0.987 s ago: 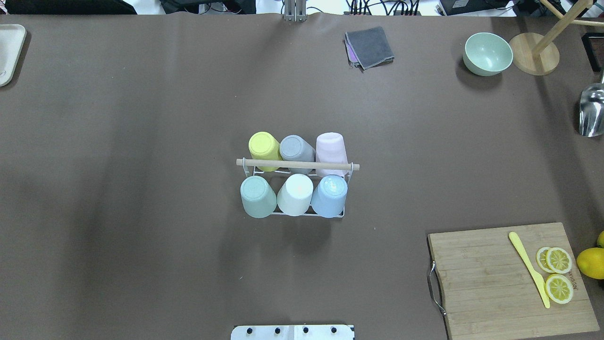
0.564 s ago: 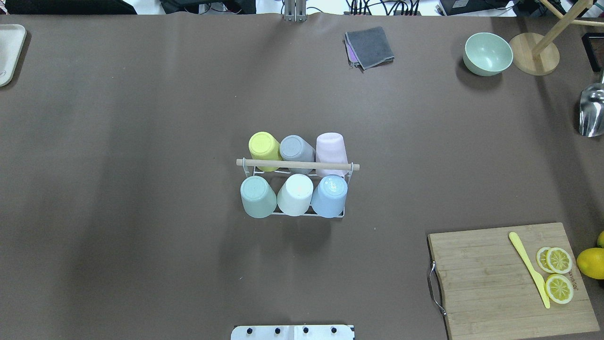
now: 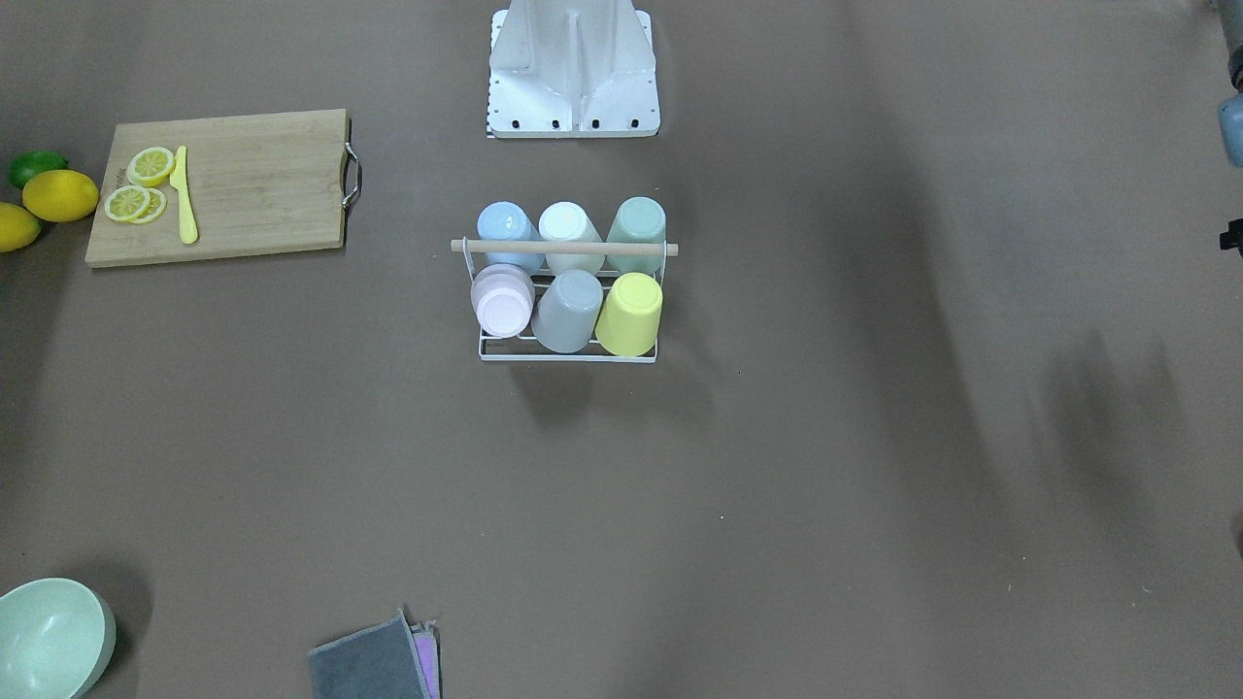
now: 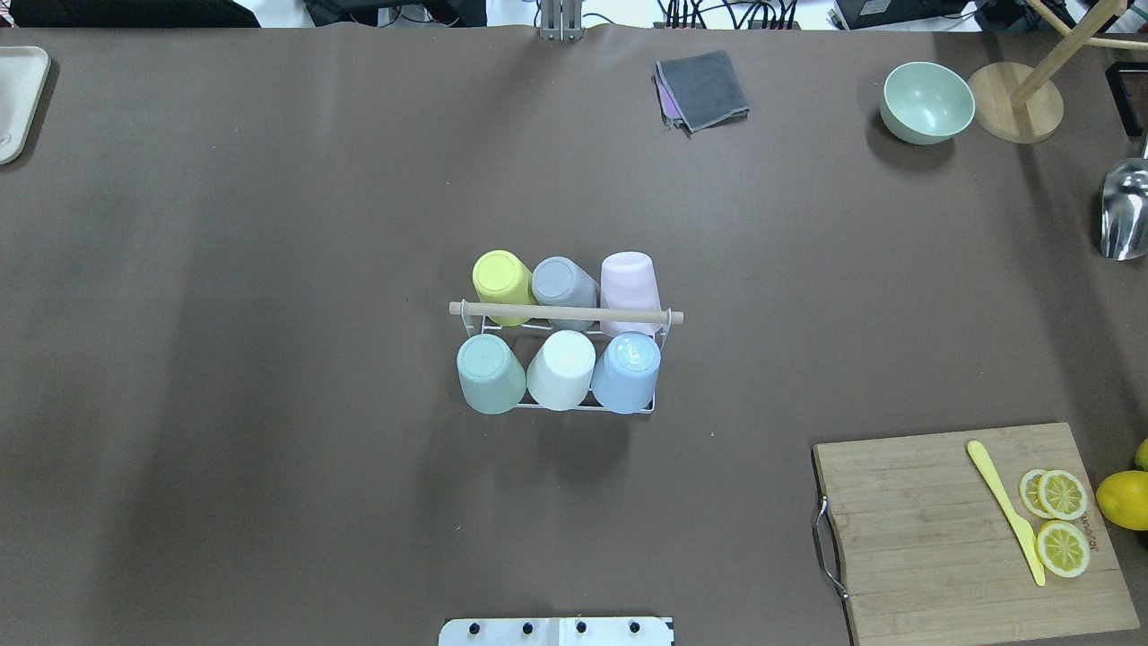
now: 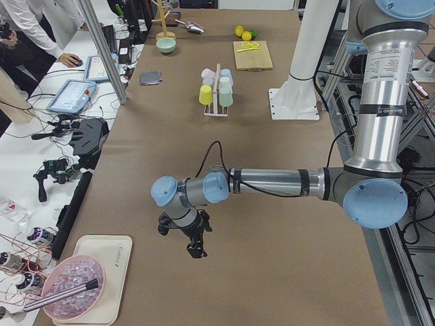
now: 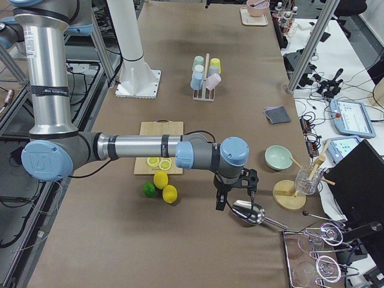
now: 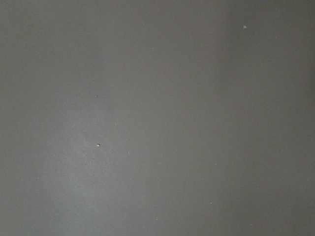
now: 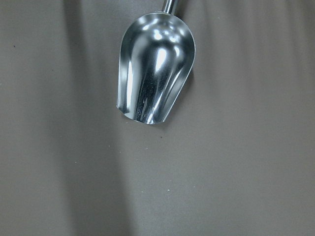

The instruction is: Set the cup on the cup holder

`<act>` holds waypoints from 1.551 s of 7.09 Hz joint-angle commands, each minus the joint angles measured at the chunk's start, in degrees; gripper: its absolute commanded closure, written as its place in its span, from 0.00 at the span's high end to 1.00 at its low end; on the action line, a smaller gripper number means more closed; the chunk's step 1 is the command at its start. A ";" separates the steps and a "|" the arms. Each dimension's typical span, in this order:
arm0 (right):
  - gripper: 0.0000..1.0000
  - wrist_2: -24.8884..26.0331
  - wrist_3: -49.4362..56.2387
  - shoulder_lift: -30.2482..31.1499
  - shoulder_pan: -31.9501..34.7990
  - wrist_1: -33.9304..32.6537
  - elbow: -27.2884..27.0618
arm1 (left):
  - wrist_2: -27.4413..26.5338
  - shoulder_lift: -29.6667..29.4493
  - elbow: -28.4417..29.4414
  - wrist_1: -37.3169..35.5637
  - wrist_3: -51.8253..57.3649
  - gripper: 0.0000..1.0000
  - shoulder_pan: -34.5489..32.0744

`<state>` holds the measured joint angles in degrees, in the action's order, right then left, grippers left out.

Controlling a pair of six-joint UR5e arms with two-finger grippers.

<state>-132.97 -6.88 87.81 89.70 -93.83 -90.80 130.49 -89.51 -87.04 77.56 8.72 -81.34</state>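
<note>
The cup holder (image 4: 565, 314), a white wire rack with a wooden dowel handle, stands at the table's middle and also shows in the front view (image 3: 563, 248). Several cups sit upside down on its prongs: yellow (image 4: 502, 283), grey (image 4: 563, 283) and pink (image 4: 630, 283) in the far row, green (image 4: 490, 372), white (image 4: 561, 368) and blue (image 4: 626, 370) in the near row. My left gripper (image 5: 194, 241) hangs over bare table far to the left. My right gripper (image 6: 234, 195) hangs by a metal scoop (image 8: 155, 69) far to the right. Both are open.
A cutting board (image 4: 969, 529) with lemon slices and a yellow knife lies at the near right, lemons beside it. A green bowl (image 4: 926, 101), a wooden stand (image 4: 1015, 100) and a grey cloth (image 4: 702, 90) sit at the far side. A tray (image 4: 18, 99) is far left.
</note>
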 commanded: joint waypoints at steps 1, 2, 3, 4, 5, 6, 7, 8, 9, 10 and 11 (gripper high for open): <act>0.99 -0.27 0.03 -0.09 -0.05 -0.12 0.27 | 0.20 1.44 1.08 7.22 -2.13 0.97 0.04; 0.99 -0.36 -0.06 -0.44 -0.05 -0.04 0.27 | 0.12 1.53 1.25 7.25 -2.13 0.97 0.04; 0.99 0.42 0.03 -1.05 -0.31 0.05 0.53 | 0.20 1.44 1.52 7.34 -2.13 0.97 0.04; 0.99 0.51 0.29 -1.32 -0.40 0.05 0.88 | 0.38 1.44 2.13 7.51 -2.13 0.97 0.04; 1.00 0.17 -0.06 -1.93 -0.58 -0.04 0.97 | 0.46 1.44 2.74 7.60 -2.13 0.97 0.04; 1.00 -0.01 -0.06 -2.20 -0.58 -0.12 0.97 | 0.64 1.35 2.75 7.69 -2.56 0.97 0.13; 1.00 0.16 -0.06 -2.20 -0.93 -0.04 1.58 | 1.25 1.27 2.40 7.69 -4.22 0.97 0.13; 1.00 0.08 0.03 -2.38 -1.45 0.05 2.46 | 1.60 0.92 2.05 7.60 -5.46 0.97 0.22; 1.00 0.34 0.03 -3.68 -2.07 -0.12 2.73 | 1.61 0.65 1.87 7.69 -6.77 0.97 0.22; 1.00 0.16 0.03 -4.05 -2.16 -0.56 2.82 | 2.65 0.56 1.87 7.69 -7.40 0.97 0.22; 1.00 0.16 -0.06 -3.79 -2.07 -0.65 2.82 | 2.92 0.48 1.26 7.69 -7.49 0.97 0.22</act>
<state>-132.77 -6.87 84.13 87.70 -94.23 -88.10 132.80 -88.88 -85.25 85.24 1.79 -81.13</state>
